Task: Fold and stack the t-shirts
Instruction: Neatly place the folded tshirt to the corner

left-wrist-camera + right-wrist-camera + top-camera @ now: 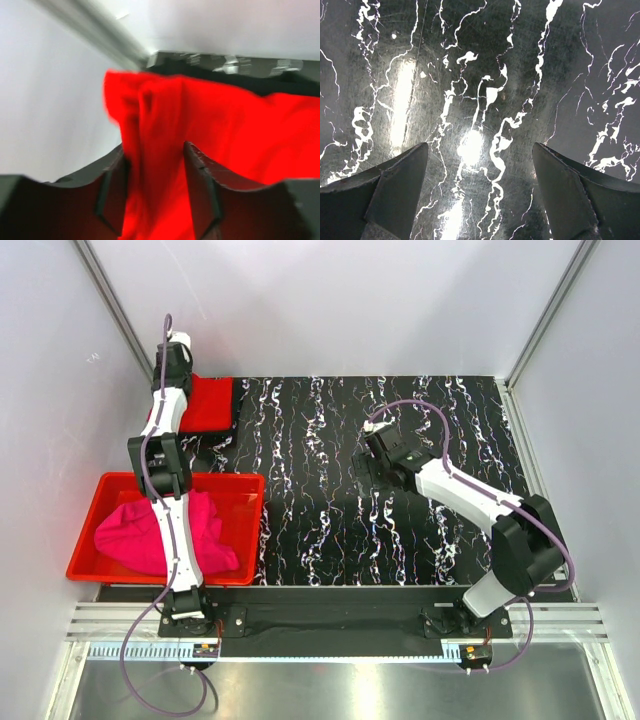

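Observation:
The bright red t-shirt (208, 403) lies folded at the back left of the table. My left gripper (174, 380) is over its left edge, near the wall. In the left wrist view the jaws (154, 175) are opening around a raised fold of the red t-shirt (225, 130). A plain black cloth, apparently the black t-shirt (243, 405), shows under the red one's right edge and as a dark band in the left wrist view (220, 75). The magenta t-shirt (150, 535) lies crumpled in the red bin (245, 485). My right gripper (372, 455) is open and empty above the table's middle (480, 165).
The table (330, 530) is black with white marbling. The red plastic bin stands at the front left, under my left arm. White walls close in on the left, back and right, with metal corner posts (105, 290).

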Robot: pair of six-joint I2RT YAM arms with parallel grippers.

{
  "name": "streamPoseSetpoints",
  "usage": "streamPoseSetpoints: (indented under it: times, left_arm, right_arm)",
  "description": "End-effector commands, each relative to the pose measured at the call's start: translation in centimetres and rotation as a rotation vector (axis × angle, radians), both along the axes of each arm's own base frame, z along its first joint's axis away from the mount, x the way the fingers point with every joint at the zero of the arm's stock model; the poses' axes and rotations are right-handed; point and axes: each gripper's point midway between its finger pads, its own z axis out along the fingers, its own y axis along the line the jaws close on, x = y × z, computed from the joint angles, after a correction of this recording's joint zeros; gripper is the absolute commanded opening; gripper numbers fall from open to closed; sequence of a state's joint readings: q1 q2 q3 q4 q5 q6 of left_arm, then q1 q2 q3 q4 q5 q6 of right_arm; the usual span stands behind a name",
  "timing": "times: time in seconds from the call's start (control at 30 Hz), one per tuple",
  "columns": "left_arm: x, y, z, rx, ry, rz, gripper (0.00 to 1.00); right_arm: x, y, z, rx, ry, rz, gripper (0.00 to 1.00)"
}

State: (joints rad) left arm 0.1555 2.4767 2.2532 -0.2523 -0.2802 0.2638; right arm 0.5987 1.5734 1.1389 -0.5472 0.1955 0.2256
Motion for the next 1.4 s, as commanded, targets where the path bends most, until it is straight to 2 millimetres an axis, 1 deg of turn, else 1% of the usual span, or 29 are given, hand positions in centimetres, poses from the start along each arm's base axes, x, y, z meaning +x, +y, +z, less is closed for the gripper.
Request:
streamPoseSetpoints:
  times: [0.0,0.03,0.07,0.1,0.13,0.17,0.2,0.23,0.3,0.33,0.37,0.4,0.43,0.47,0.53,0.57,0.6,0.67,0.83,0.9,0.93,1.07,1.13,1.17,1.2,1.23,1.27,1.33,1.37]
  left_arm:
    - [0.2,3.4,8.6,0.078,-0.224,0.198,0.54]
    - [0.6,2.9,10.2,0.032,-0.284,0.191,0.59]
    - [0.7,2.7,11.5,0.001,-0.331,0.193,0.71]
    - [0.2,2.3,14.2,-0.028,-0.394,0.195,0.73]
    - [0.0,2.0,15.1,-0.089,-0.441,0.207,0.73]
    - [0.1,1.2,14.8,-0.129,-0.452,0.178,0.73]
    - [0.0,0.7,15.0,-0.147,-0.459,0.153,0.72]
    - [-0.2,-0.1,16.0,-0.198,-0.49,0.134,0.68]
    - [0.3,-1.8,14.0,-0.246,-0.437,0.048,0.58]
    - [0.3,-2.7,12.5,-0.281,-0.376,0.005,0.52]
    - [0.3,-2.9,12.3,-0.297,-0.357,-0.012,0.48]
    - [0.2,-3.1,11.4,-0.318,-0.325,-0.021,0.44]
    - [-0.2,-3.9,9.6,-0.369,-0.277,-0.038,0.39]
    - [-0.6,-4.2,9.0,-0.404,-0.263,-0.047,0.38]
    - [-1.0,-5.9,8.5,-0.491,-0.25,-0.109,0.31]
    - [-1.4,-7.1,7.0,-0.54,-0.22,-0.145,0.3]
    - [-1.7,-7.9,7.0,-0.573,-0.217,-0.166,0.29]
    - [-2.1,-9.7,5.4,-0.669,-0.182,-0.193,0.27]
    - [-3.7,-12.2,1.3,-0.839,-0.086,-0.171,0.2]
    - [-4.1,-13.3,0.5,-0.894,-0.067,-0.178,0.16]
    - [-4.6,-13.5,-0.5,-0.912,-0.054,-0.157,0.15]
    - [-5.4,-14.2,-1.7,-0.969,-0.035,-0.111,0.16]
    - [-5.7,-14.2,-1.0,-0.935,-0.022,-0.085,0.15]
    - [-5.7,-15.2,0.0,-0.915,-0.028,-0.109,0.15]
    - [-5.8,-15.6,2.6,-0.882,-0.064,-0.132,0.22]
    - [-6.4,-15.5,3.2,-0.821,-0.049,-0.125,0.24]
    - [-6.5,-17.1,6.0,-0.792,-0.072,-0.172,0.26]
    - [-7.8,-18.5,7.1,-0.778,-0.04,-0.205,0.31]
    - [-8.9,-20.3,8.1,-0.781,-0.03,-0.235,0.33]
  right_arm:
    - [0.7,0.4,1.4,0.039,-0.016,-0.013,0.93]
    - [0.6,0.3,1.4,0.042,-0.013,-0.017,0.93]
    - [0.5,0.2,1.4,0.044,-0.013,-0.018,0.93]
    - [0.5,0.2,1.4,0.052,-0.022,-0.021,0.93]
    - [0.4,0.2,1.2,0.056,-0.02,-0.024,0.93]
    - [0.1,0.2,1.1,0.068,-0.018,-0.029,0.93]
    - [0.2,0.3,1.0,0.08,-0.024,-0.034,0.93]
    - [0.0,0.2,0.9,0.083,-0.022,-0.038,0.93]
    - [-0.3,0.1,0.7,0.096,-0.026,-0.051,0.93]
    - [-0.5,0.0,0.6,0.1,-0.027,-0.051,0.93]
    - [-0.6,-0.2,0.6,0.1,-0.034,-0.051,0.93]
    - [-0.8,-0.3,0.6,0.099,-0.034,-0.05,0.93]
    - [-0.8,-0.4,0.6,0.098,-0.037,-0.051,0.93]
    - [-0.9,-0.5,0.7,0.096,-0.044,-0.053,0.93]
    - [-0.8,-0.6,0.8,0.098,-0.051,-0.051,0.93]
    - [-0.7,-0.6,0.8,0.098,-0.056,-0.045,0.93]
    - [-0.7,-0.6,0.8,0.099,-0.057,-0.044,0.93]
    - [-0.6,-0.9,1.0,0.097,-0.065,-0.041,0.93]
    - [-0.7,-1.4,1.7,0.126,-0.081,-0.058,0.93]
    - [-0.7,-1.6,2.0,0.137,-0.09,-0.062,0.93]
    - [-0.7,-1.6,2.3,0.139,-0.097,-0.063,0.93]
    - [-0.9,-1.8,2.9,0.157,-0.108,-0.072,0.93]
    - [-1.0,-2.0,2.9,0.167,-0.099,-0.088,0.93]
    - [-1.1,-1.8,3.1,0.184,-0.098,-0.085,0.93]
    - [-1.3,-1.8,3.2,0.194,-0.098,-0.087,0.93]
    - [-1.5,-1.5,3.3,0.225,-0.087,-0.089,0.94]
    - [-1.8,-1.4,3.5,0.247,-0.095,-0.09,0.94]
    - [-2.1,-1.4,3.9,0.294,-0.105,-0.121,0.94]
    - [-2.4,-1.6,4.2,0.323,-0.129,-0.134,0.95]
